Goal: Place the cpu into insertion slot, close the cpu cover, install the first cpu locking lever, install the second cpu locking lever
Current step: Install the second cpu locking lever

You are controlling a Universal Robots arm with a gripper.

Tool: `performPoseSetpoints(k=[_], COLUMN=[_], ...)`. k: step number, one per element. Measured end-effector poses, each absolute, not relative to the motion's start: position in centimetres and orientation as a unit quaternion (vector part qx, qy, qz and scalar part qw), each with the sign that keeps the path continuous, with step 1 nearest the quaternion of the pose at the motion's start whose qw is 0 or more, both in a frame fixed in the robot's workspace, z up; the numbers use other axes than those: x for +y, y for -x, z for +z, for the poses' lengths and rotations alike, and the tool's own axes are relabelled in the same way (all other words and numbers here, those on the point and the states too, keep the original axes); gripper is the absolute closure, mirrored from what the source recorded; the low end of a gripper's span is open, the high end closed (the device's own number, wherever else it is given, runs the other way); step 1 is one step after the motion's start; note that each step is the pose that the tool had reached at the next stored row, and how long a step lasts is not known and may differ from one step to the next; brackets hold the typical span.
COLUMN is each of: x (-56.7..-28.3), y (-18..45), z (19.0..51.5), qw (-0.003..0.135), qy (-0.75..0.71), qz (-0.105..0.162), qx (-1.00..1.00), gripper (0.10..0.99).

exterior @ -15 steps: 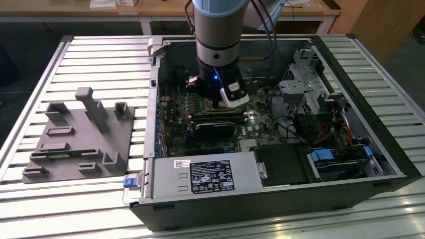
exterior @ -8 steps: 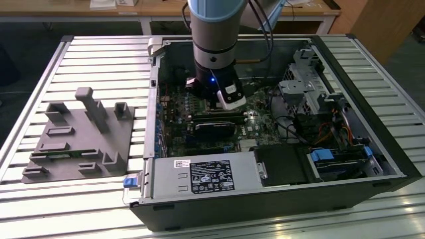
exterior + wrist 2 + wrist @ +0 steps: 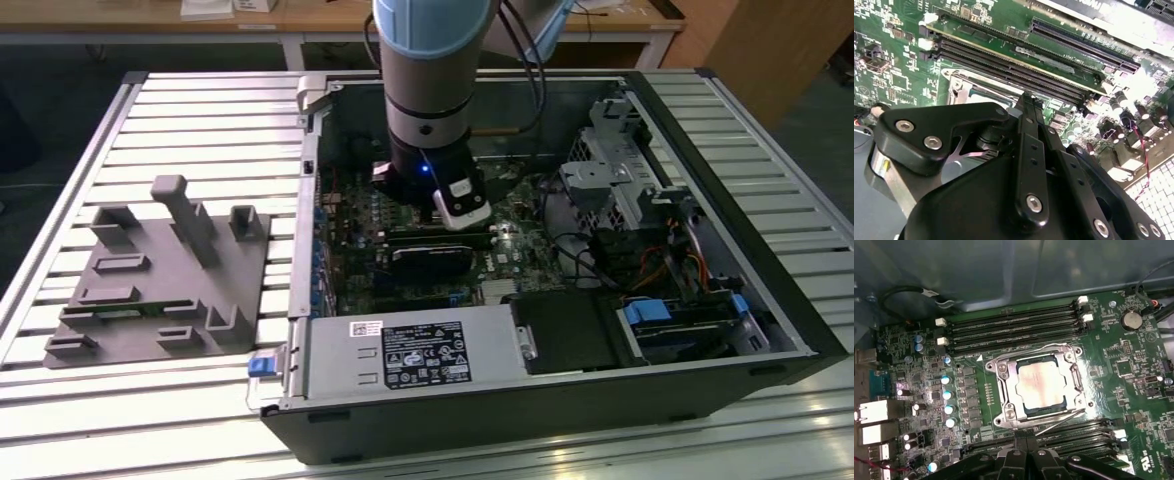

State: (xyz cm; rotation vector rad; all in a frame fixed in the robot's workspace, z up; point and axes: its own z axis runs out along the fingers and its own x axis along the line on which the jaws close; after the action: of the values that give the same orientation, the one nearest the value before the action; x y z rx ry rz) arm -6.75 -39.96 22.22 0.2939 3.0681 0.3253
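Hovering: the black two-finger gripper (image 3: 1026,447) hangs low inside the open black computer case (image 3: 694,390), just beside the socket, on the blue-and-grey robot arm (image 3: 424,70)
Fingers: pressed together with no gap in the first wrist view, nothing between them
Chip: the small flat square cpu with dull silver-grey metal top (image 3: 1040,385) lies seated in the square metal-rimmed insertion slot (image 3: 999,390) on the green motherboard (image 3: 1134,365)
Frame: the thin silvery cpu cover with square window (image 3: 1074,371) lies flat around the chip, so I judge it closed
Levers: one thin wire locking lever (image 3: 1046,347) runs along the side towards the case wall; another thin wire locking lever (image 3: 1061,421) runs slanted at the gripper side, and I cannot tell if it is hooked
Handling, chip: I judge it light, stiff, smooth on top and fragile underneath; hold it only by the edges
Handling, levers: I judge them springy, thin and slippery; the bent free end is the place to push, and it can slip off the fingertip
Around, memory: long narrow black memory slots (image 3: 1014,327) lie on both sides of the socket, those at the gripper side just beside the fingertips
Around, board: small silver-topped capacitors (image 3: 949,395) stand in a row near the socket
Around, case: a grey labelled power box (image 3: 400,355) and a black card (image 3: 427,255) are near the arm in the exterior view
Outside: a grey plastic fixture block (image 3: 160,275) rests on the slatted metal table (image 3: 80,400), well apart from the case
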Motion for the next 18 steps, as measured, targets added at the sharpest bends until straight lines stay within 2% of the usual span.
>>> performPoseSetpoints(k=[18], x=[-41.1], y=[7.0], z=[21.1], qw=[0.017], qy=[-0.089], qz=[0.138], qx=[0.986], gripper=[0.98])
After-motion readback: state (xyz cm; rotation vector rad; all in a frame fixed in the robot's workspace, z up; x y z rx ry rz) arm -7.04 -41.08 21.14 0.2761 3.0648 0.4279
